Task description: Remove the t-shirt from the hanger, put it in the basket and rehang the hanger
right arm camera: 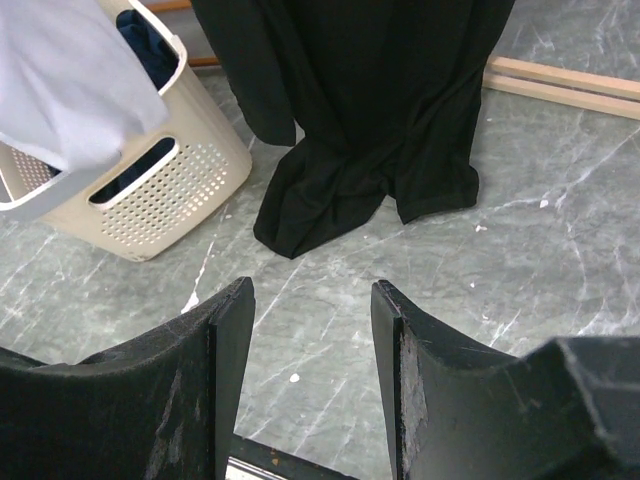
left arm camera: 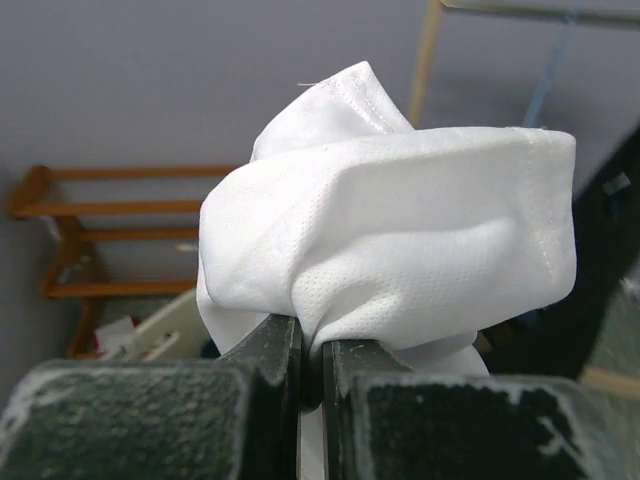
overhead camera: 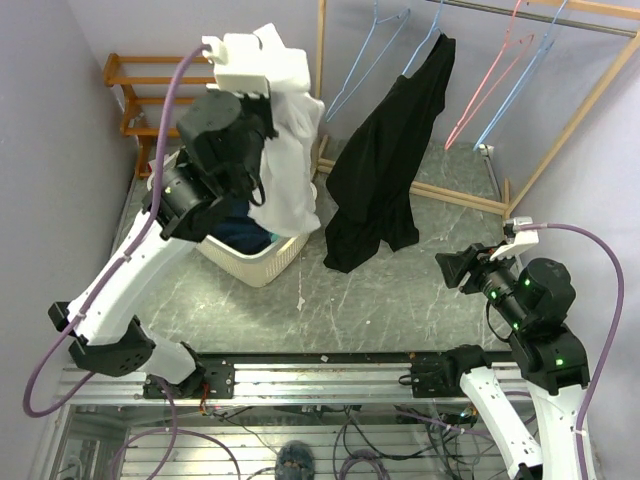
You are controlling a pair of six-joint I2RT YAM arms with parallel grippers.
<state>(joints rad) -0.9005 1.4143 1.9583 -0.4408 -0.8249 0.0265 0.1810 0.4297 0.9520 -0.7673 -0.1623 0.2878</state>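
Lilac walls close round a grey marbled desk [overhead camera: 400, 300]. Up high, the left gripper [left arm camera: 310, 345] is clamped on a bunched white t-shirt [left arm camera: 400, 230] above the laundry basket [overhead camera: 255, 265]. The right gripper [right arm camera: 312, 290] stands open and empty, facing a black t-shirt [right arm camera: 370, 110] that hangs from the rail [overhead camera: 540, 17], its hem touching the desk.
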